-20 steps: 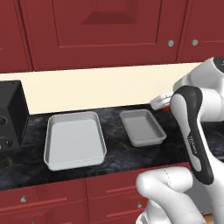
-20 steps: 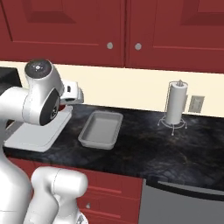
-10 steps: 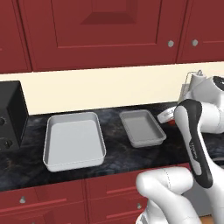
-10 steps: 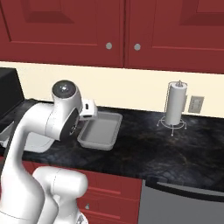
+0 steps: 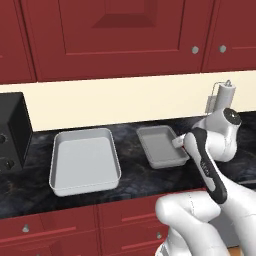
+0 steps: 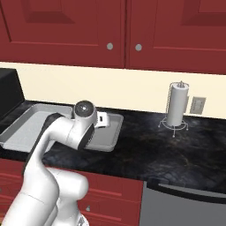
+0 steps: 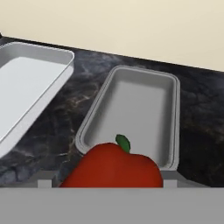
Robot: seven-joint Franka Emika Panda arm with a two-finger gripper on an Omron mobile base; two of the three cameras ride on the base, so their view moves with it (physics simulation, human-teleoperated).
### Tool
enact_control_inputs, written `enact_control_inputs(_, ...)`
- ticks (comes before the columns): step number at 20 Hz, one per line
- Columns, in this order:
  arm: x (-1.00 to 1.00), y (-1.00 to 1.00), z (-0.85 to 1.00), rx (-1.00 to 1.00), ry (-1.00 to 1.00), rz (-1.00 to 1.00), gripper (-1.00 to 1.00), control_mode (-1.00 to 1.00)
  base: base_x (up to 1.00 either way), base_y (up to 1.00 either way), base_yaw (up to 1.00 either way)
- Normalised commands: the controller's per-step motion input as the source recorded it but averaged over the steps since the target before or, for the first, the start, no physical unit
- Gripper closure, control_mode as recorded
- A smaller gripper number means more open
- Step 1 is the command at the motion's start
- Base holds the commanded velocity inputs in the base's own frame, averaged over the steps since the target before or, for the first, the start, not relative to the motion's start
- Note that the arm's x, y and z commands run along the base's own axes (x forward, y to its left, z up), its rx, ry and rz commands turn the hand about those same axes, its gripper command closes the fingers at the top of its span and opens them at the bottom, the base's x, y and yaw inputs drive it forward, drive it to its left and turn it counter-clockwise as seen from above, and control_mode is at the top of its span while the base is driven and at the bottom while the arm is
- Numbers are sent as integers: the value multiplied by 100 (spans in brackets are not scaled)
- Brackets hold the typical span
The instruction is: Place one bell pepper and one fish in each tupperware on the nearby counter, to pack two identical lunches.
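The tool (image 7: pixel 109 186) is gripping a red pepper (image 7: pixel 114 166), holding it just short of the smaller tray's (image 7: pixel 131 109) near rim, probably for lowering inside. Beyond, that tray is sitting empty on the dark marble counter (image 7: pixel 61 118), with the larger tray (image 5: pixel 85 162) lying beside it, also empty.

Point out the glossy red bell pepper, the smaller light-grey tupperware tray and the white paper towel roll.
Glossy red bell pepper (image 7: pixel 114 168), hand view: middle of its red body.
Smaller light-grey tupperware tray (image 7: pixel 135 116), hand view: bare floor.
White paper towel roll (image 6: pixel 177 104), right base view: middle of the roll.
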Motion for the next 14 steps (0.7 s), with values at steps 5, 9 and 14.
enact_control_inputs(5, 76, -12, -47, 0, 1, 0, 100, -100, 0, 0, 0)
enact_control_inputs(9, 81, -6, -37, 0, 2, 0, 100, -100, 0, 0, 0)
enact_control_inputs(14, 77, -3, -26, 0, 5, 0, 100, -100, 0, 0, 0)
